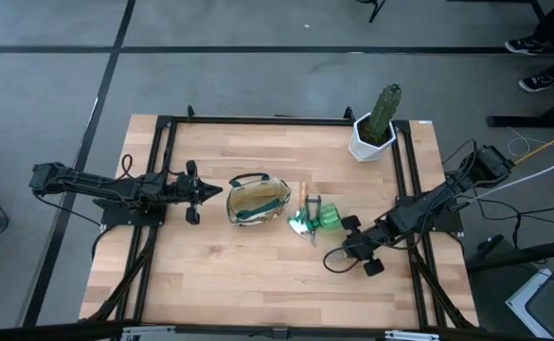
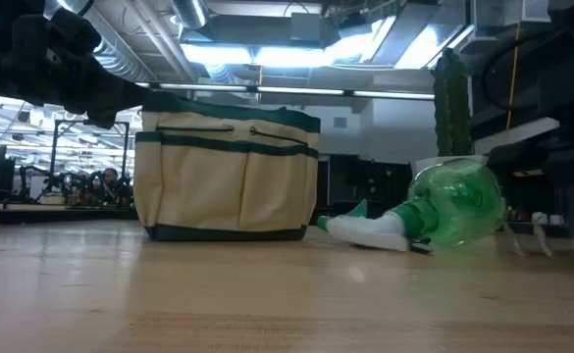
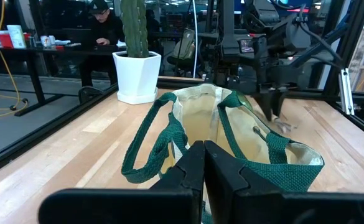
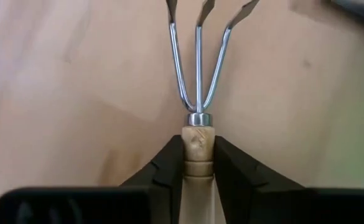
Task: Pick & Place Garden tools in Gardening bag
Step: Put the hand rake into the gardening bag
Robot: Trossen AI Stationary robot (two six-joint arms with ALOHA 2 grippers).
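The beige gardening bag (image 1: 258, 200) with green trim stands upright and open on its base at the table's middle; it also shows in the low view (image 2: 228, 176). My left gripper (image 1: 218, 192) is shut right at the bag's left side, between its green handles (image 3: 150, 140). My right gripper (image 1: 333, 257) is near the table's right front, shut on the fork (image 4: 198, 93), which has three metal prongs and a pale wooden handle. A green spray bottle (image 1: 322, 218) lies on its side to the right of the bag. My left gripper's shut fingertips (image 3: 203, 152) stand at the bag's near rim; I cannot tell whether they touch it. My right gripper pinches the fork's wooden handle (image 4: 198, 146) between its two fingers, just behind the metal collar. The fingers lie along the fork. The prongs point straight away from the gripper over the bare table top.
A potted cactus in a white faceted pot (image 1: 375, 133) stands at the far right corner. A pale-handled tool (image 1: 305, 197) lies between the bag and the bottle. A person sits at a desk beyond the table (image 3: 101, 25). Black frame rails run along the table's left, right and far sides.
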